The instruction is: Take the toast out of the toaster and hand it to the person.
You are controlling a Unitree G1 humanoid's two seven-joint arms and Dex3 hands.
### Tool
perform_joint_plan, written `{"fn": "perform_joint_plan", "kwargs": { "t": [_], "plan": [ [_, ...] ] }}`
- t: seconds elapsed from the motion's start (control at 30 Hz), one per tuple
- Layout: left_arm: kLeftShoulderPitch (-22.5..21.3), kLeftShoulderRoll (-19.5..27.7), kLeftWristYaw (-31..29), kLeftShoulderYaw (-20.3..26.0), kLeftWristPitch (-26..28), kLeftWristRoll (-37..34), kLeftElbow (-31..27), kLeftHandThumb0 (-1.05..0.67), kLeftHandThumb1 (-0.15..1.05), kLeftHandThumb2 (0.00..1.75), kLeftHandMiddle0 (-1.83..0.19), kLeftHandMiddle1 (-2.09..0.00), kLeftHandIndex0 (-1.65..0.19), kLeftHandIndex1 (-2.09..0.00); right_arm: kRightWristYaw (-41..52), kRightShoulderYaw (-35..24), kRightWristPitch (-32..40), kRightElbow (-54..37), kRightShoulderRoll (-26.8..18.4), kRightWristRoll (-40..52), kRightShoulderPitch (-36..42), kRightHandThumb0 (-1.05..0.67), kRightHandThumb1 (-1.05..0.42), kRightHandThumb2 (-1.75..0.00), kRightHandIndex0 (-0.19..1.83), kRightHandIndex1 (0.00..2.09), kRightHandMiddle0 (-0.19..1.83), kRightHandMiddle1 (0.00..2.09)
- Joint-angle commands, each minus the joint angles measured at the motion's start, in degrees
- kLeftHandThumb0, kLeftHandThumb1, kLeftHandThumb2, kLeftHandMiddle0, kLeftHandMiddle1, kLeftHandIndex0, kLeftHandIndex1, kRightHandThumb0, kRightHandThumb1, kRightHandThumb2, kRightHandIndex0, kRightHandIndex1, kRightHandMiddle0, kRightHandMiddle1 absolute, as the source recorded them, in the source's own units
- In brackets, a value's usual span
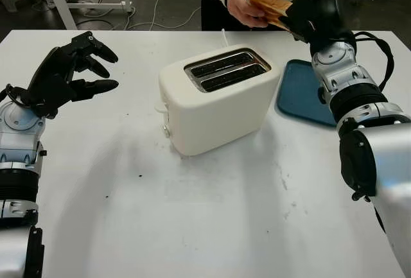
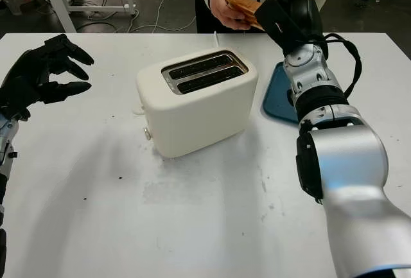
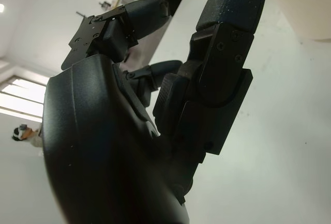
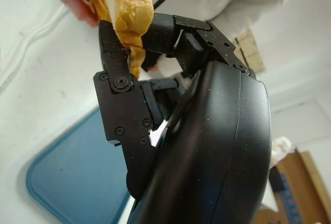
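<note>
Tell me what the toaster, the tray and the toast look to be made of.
Toaster: likely cream plastic, matte shell with rounded moulded corners; the slot surround on top gleams like metal.
Tray: probably plastic, flat even blue with a smooth rounded rim.
Toast: bread, browned crust around a pale porous crumb, gripped by the right hand and the person's hand.

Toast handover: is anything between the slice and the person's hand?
Nothing visible. The right hand holds the toast up beyond the table's far edge, and the person's hand already grips its other end. The toaster and blue tray sit lower on the table, aside.
</note>
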Motion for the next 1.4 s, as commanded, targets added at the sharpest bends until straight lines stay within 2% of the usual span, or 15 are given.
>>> {"fn": "perform_joint_plan", "kwargs": {
  "t": [0.0, 0.1, 0.17, 0.23, 0.3, 0.37, 0.43, 0.53, 0.7, 0.87, 0.97, 1.07, 1.13, 1.2, 1.37],
  "plan": [
    [0.18, 0.03, 0.25, 0.16, -0.72, -0.19, 0.04, -1.05, 0.92, 0.0, -0.33, -1.46, -0.27, -1.36, 2.46, -1.35, 0.92, 0.16, 0.01, 1.62, -0.65, -0.42, -0.92, -0.17, 0.71, 1.75, 0.39, 1.52],
    [0.32, 0.0, 0.36, 0.19, -0.15, -0.21, -0.43, -1.05, 0.92, 0.0, -0.33, -1.46, -0.27, -1.37, 4.9, -2.47, -0.17, 0.0, -0.28, 2.68, -0.46, -0.61, -0.91, -0.05, 0.8, 1.63, 0.56, 1.43],
    [0.46, -0.07, 0.39, 0.27, 0.44, -0.36, -0.8, -1.05, 0.91, 0.0, -0.33, -1.46, -0.27, -1.37, 8.27, -3.6, 0.41, 0.04, -0.49, 4.08, -0.63, -0.75, -0.87, -0.02, 0.74, 1.04, 0.66, 0.86],
    [0.47, -0.08, 0.31, 0.28, 0.26, -0.42, -0.74, -1.05, 0.91, 0.0, -0.33, -1.45, -0.27, -1.36, 11.48, -4.33, 1.32, 0.11, -0.63, 4.91, -0.83, -0.8, -0.85, 0.0, 0.55, 0.42, 0.57, 0.27],
    [0.53, -0.06, 0.43, 0.25, 0.37, -0.29, -0.89, -1.05, 0.9, 0.0, -0.33, -1.45, -0.27, -1.36, 13.04, -3.59, 0.78, 0.03, -0.86, 4.14, -0.69, -0.86, -0.84, 0.0, 0.42, 0.19, 0.47, 0.07],
    [0.58, -0.03, 0.34, 0.26, 0.56, -0.34, -1.01, -1.05, 0.9, 0.0, -0.33, -1.45, -0.27, -1.36, 13.93, -2.44, 0.31, -0.05, -1.1, 3.1, -0.63, -0.87, -0.85, 0.0, 0.42, 0.14, 0.49, 0.05],
    [0.67, -0.1, 0.41, 0.35, 0.81, -0.45, -1.15, -1.05, 0.9, 0.0, -0.33, -1.45, -0.27, -1.36, 14.67, -1.58, 0.96, 0.02, -1.32, 2.48, -0.82, -0.97, -0.86, -0.01, 0.27, 0.05, 0.2, 0.01],
    [0.83, -0.15, 0.49, 0.42, 1.18, -0.46, -1.5, -1.05, 0.9, 0.0, -0.34, -1.45, -0.28, -1.36, 14.41, -0.5, 0.39, -0.15, -1.83, 1.46, -0.77, -1.04, -0.87, 0.0, 0.22, 0.02, 0.02, 0.0],
    [0.83, -0.22, 0.61, 0.49, 0.88, -0.36, -1.3, -1.05, 0.9, 0.0, -0.34, -1.45, -0.29, -1.36, 15.94, -1.76, -2.87, -0.98, -3.59, 3.33, 0.32, -1.03, -0.85, 0.0, 0.02, 0.0, 0.0, 0.0],
    [1.1, -0.07, 0.6, 0.53, 1.21, -0.3, -1.51, -1.05, 0.9, 0.0, -0.34, -1.46, -0.29, -1.37, 17.93, -4.08, -7.35, -2.66, -5.58, 5.93, 3.15, -0.92, -0.81, -0.01, 0.0, 0.0, 0.0, 0.0],
    [1.85, -0.29, 1.25, 0.75, 1.51, -0.23, -2.49, -1.05, 0.9, 0.0, -0.35, -1.46, -0.29, -1.37, 16.85, -5.41, -14.56, -6.59, -6.14, 7.73, 8.33, -0.88, -0.8, 0.0, 0.0, 0.0, 0.0, 0.0],
    [3.05, -0.57, 2.08, 0.96, 1.45, -0.15, -3.81, -1.05, 0.9, 0.0, -0.35, -1.44, -0.29, -1.36, 16.82, -7.63, -23.94, -11.83, -5.67, 11.0, 15.65, -0.91, -0.8, -0.01, 0.0, 0.0, 0.0, 0.0],
    [4.23, -0.83, 2.4, 1.28, 2.05, -0.61, -5.2, -1.05, 0.9, 0.0, -0.36, -1.43, -0.29, -1.36, 23.57, -12.09, -26.48, -16.97, -2.84, 19.66, 20.97, -0.89, -0.77, -0.01, 0.0, 0.0, 0.0, 0.0],
    [5.39, -1.05, 2.64, 1.65, 2.2, -1.07, -6.21, -1.05, 0.9, 0.0, -0.37, -1.42, -0.29, -1.36, 29.82, -14.64, -25.46, -24.77, -0.22, 27.21, 26.82, -0.76, -0.74, -0.01, 0.0, 0.0, 0.0, 0.0],
    [10.33, -3.0, 3.75, 3.46, 3.83, -2.83, -11.9, -1.05, 0.9, 0.0, -0.38, -1.4, -0.28, -1.36, 33.9, -12.78, -18.58, -52.6, 3.79, 33.85, 46.55, -0.71, -0.77, -0.01, 0.0, 0.0, 0.0, 0.0]
  ]
}}
